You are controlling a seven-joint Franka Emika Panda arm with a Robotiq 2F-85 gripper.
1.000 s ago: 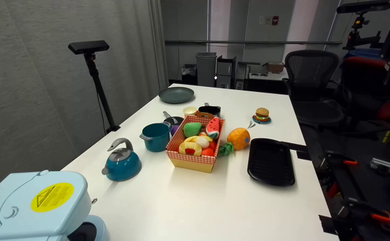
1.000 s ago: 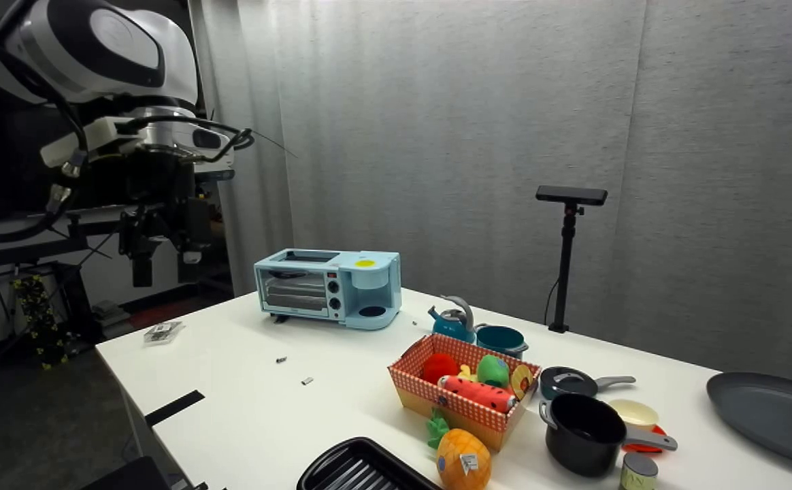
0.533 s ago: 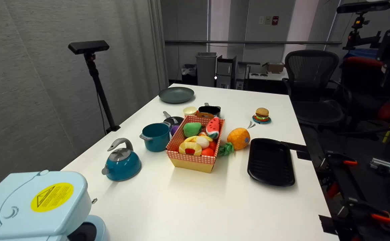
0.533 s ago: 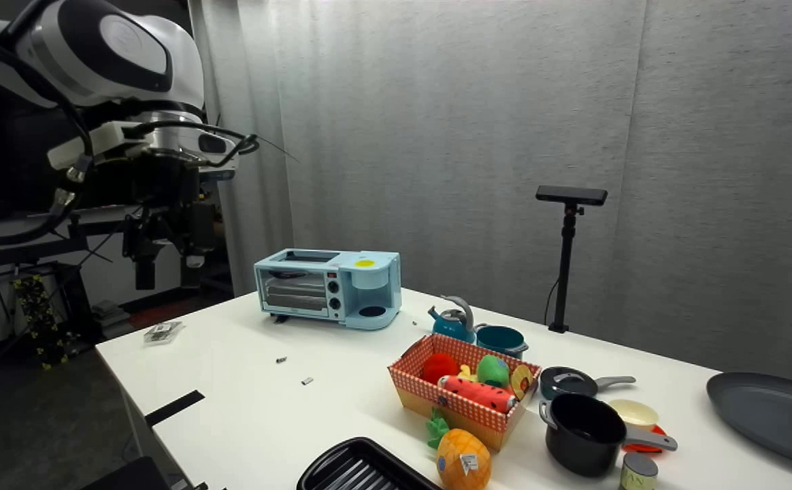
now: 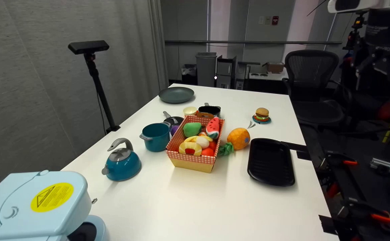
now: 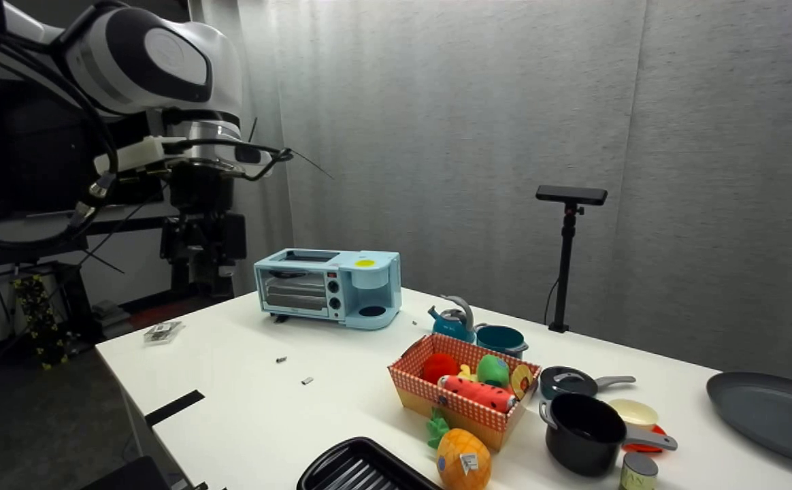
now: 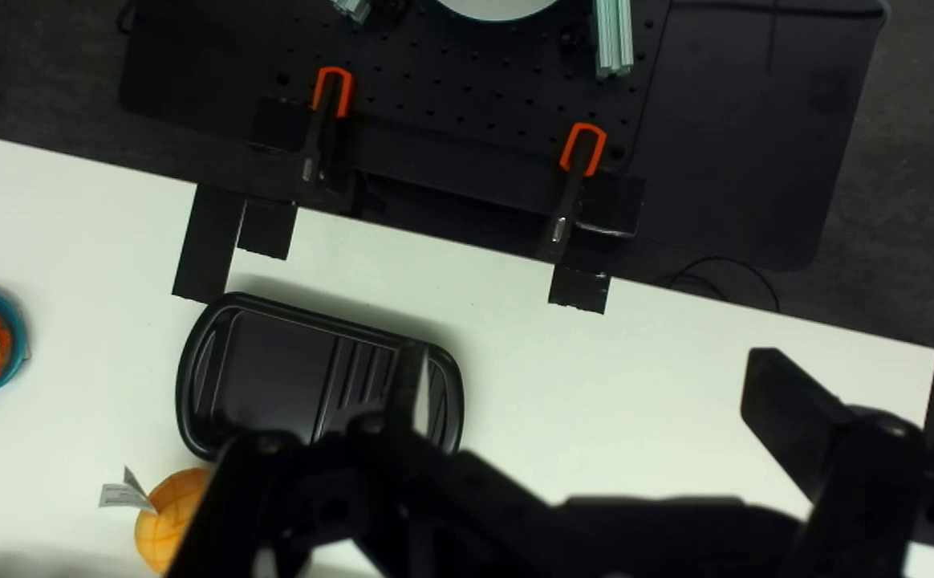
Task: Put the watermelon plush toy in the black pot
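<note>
The watermelon plush toy (image 5: 213, 128) lies on top of other plush food in the red-checked basket (image 5: 191, 164). In an exterior view the toy (image 6: 477, 393) lies along the basket's near side. The small round black pot (image 6: 583, 439) stands beside the basket's end, its handle pointing away from the basket; no object shows inside. It also shows (image 5: 214, 110) partly hidden behind the basket. My gripper (image 6: 201, 282) is high, near the table's end, far from toy and pot. In the wrist view the gripper (image 7: 585, 373) is open with nothing between its fingers. Toy and pot are out of the wrist view.
A flat black tray (image 7: 274, 369) and a pineapple plush (image 5: 238, 139) lie near the basket. A teal pot (image 5: 156, 137), a kettle (image 5: 123, 165) and a lidded pan (image 6: 573, 382) stand behind. A can (image 6: 639, 471) is close to the black pot. A toaster oven (image 6: 328, 286) stands at the back.
My arm and gripper have moved in toward the table and swung round, and now show at the right edge of an exterior view. The toy, basket and pot have not moved.
</note>
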